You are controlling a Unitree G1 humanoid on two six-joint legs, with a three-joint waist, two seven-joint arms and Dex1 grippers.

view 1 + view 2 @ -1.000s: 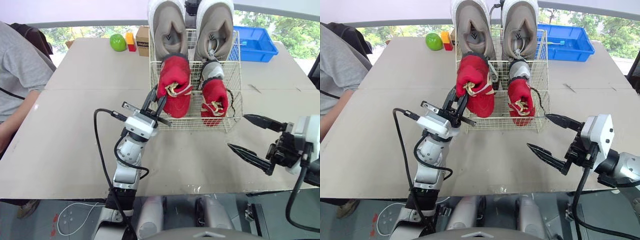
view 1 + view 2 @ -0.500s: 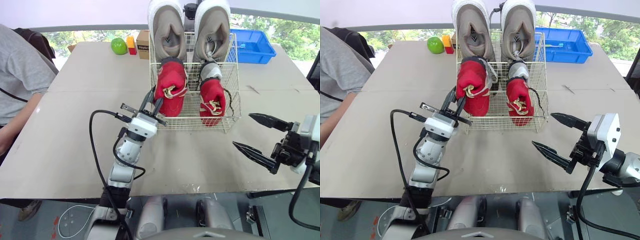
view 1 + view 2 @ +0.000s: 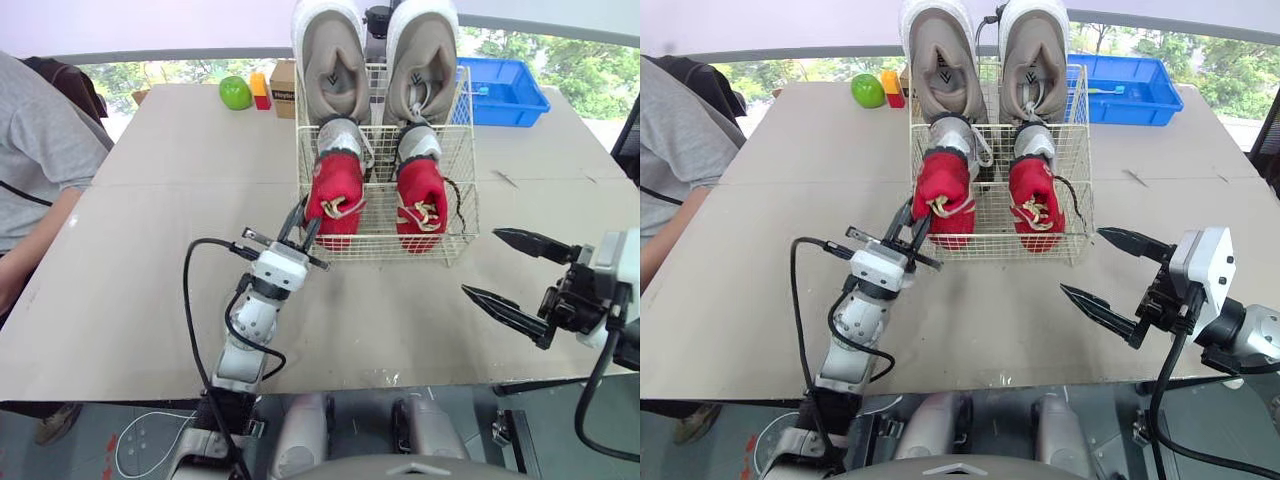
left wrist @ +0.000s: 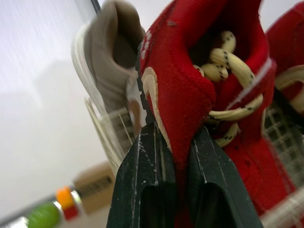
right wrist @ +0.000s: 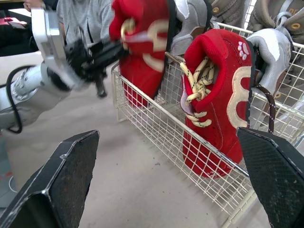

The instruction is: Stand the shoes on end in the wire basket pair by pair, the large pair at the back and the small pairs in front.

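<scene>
1. The fingers point(image 4: 145, 171) of the left gripper point(image 3: 303, 213) are pinching the left red shoe point(image 3: 335, 193). Its red side wall is caught between them just below the laced opening.
2. A second ago that shoe rode higher and leaned across the front rim of the wire basket point(image 3: 385, 247). Now it has sunk into the front row, toe down, level with the right red shoe point(image 3: 421, 195) just beside it.
3. The left gripper has come down with it and sits at the basket's front left corner, in the centre of the head view.
4. Behind the red pair a small grey pair point(image 3: 342, 135) stands in the middle of the basket. The large grey pair point(image 3: 335, 55) stands at the back, rising above the rim at the upper centre of the frame.
5. The right gripper point(image 3: 482, 262) holds nothing. Its fingers are spread wide over the tabletop point(image 3: 150, 250) at the lower right, apart from the basket.
6. To my eye the order asked for is now met, with the large pair behind and the small pairs in front. What looks left is for the left fingers to let go and draw out.
7. The risk I'd watch is the cream laces snagging a finger, or the shoe tipping as it is released.
8. Further out, a person point(image 3: 40, 150) in a grey top sits at the left edge. A green ball point(image 3: 236, 92) lies at the upper left, and a blue tray point(image 3: 510, 88) at the upper right.
</scene>
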